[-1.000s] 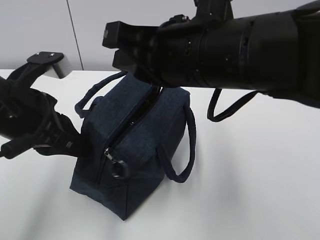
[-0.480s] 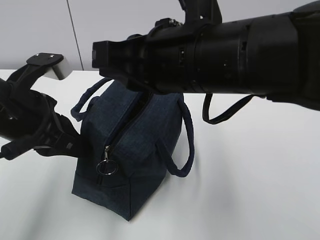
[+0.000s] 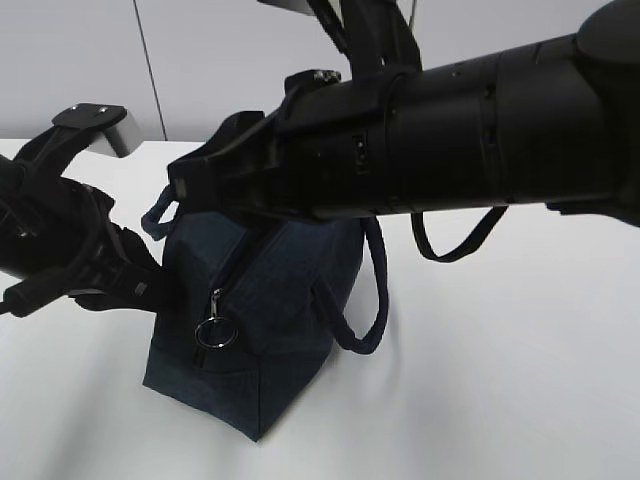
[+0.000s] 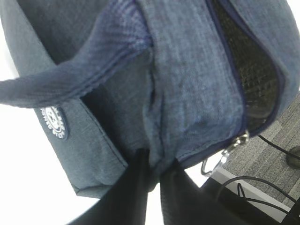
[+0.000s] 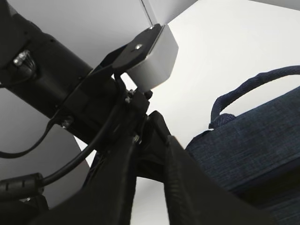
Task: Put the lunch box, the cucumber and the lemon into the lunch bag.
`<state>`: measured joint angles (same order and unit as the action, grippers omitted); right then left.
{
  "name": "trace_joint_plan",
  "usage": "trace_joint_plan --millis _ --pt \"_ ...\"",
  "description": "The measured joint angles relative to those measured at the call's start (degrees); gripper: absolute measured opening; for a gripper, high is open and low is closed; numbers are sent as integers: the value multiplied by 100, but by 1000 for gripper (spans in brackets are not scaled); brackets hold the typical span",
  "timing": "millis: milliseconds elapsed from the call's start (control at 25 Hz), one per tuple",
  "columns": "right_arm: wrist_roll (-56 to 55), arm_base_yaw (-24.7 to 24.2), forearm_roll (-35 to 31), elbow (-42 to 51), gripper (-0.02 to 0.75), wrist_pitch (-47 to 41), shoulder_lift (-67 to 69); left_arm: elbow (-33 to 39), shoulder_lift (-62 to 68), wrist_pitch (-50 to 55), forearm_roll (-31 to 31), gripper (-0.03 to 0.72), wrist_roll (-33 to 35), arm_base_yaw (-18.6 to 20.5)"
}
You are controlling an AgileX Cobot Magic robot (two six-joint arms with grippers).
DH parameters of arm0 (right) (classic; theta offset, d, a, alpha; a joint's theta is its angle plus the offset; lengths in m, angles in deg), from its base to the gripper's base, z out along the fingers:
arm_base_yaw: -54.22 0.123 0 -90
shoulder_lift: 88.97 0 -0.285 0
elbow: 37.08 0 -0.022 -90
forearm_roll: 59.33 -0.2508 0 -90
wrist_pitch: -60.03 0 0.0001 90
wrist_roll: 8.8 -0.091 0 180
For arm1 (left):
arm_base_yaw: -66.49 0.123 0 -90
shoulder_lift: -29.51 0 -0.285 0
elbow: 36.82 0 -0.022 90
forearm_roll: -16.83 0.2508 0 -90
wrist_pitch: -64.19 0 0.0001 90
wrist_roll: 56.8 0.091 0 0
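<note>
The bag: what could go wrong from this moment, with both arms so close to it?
1. The left gripper pinches only a fold of the bag cloth near one end; the cloth may slip out, or a pull may tip the bag.
2. The right arm hangs just over the bag, beside the handles; it might snag a loop and drag the bag.
3. The opening looks narrow; things may catch there.

We see white table (image 3: 500, 380); navy lunch bag (image 3: 270, 300) standing upright on it, near left side.

Slanted exterior, close wrists, lunch bag (image 3: 270, 300) shared
</note>
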<state>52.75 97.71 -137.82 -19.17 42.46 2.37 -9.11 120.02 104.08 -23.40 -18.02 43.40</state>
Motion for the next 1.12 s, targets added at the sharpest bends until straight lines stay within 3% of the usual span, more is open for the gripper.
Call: trace_joint_plan --millis 80,200,280,360,560,1120 --pt "-138 0 212 0 224 -84 0 0 0 -10 -13 74 0 0" --pt "-224 0 401 0 288 -234 0 0 0 -21 -31 225 0 0" --pt "-242 -10 482 0 312 -438 0 0 0 -21 -40 326 0 0" --pt "-235 -10 524 0 320 -743 0 0 -95 -21 -40 368 0 0" --pt "-235 -10 789 0 324 -1181 0 0 -545 48 117 393 -135 11" --pt "-638 1 887 0 323 -1313 0 4 -1822 661 1898 390 -1621 336"
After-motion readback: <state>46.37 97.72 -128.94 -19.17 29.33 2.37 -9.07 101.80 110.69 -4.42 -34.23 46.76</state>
